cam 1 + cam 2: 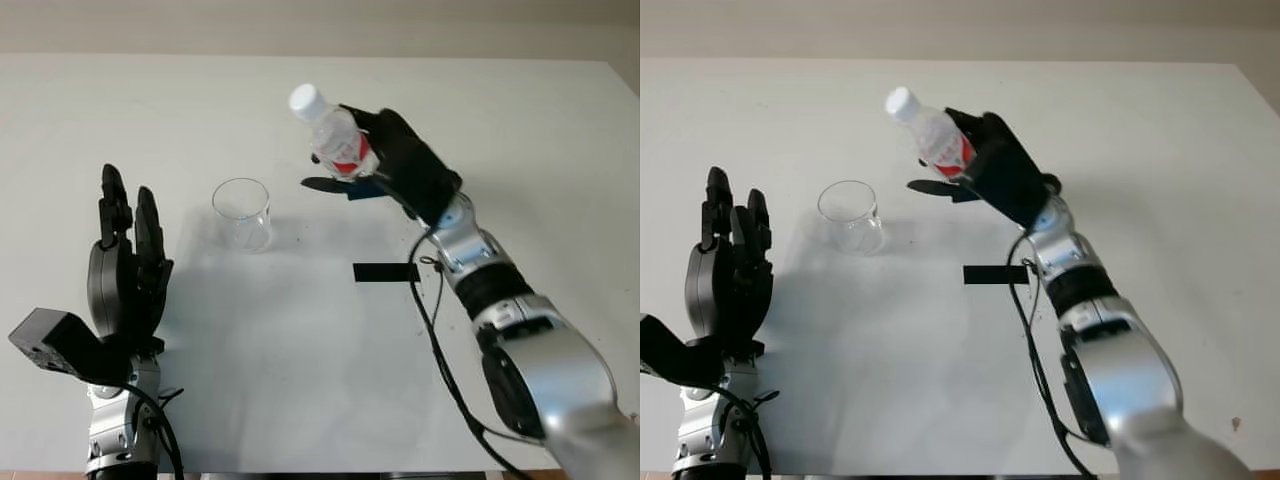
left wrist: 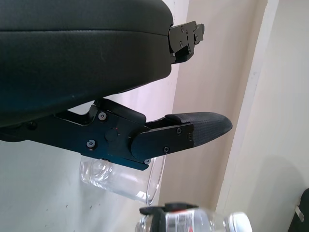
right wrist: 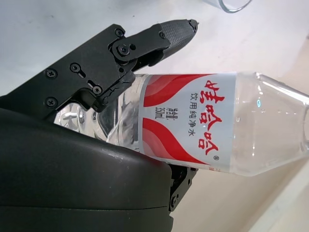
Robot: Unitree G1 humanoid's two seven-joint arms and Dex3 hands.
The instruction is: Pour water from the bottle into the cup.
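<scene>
On the white table (image 1: 300, 380) I see a small strip of black tape (image 1: 385, 272) lying flat, just beside my right forearm, and a black cable hangs along this arm down to the table edge. Between the bottle (image 1: 332, 135) and the cup (image 1: 243, 213) nothing stands in the way. My right hand (image 1: 400, 160) is raised above the table, to the right of the cup, with its fingers (image 3: 164, 36) clenched around the bottle. The bottle is clear thin plastic with a red and white label and a white cap still on; it is tilted, the cap pointing up and toward the cup side. The cup is clear, round and upright on the table. My left hand (image 1: 125, 270) is open, raised near the left of the cup and not touching it.
</scene>
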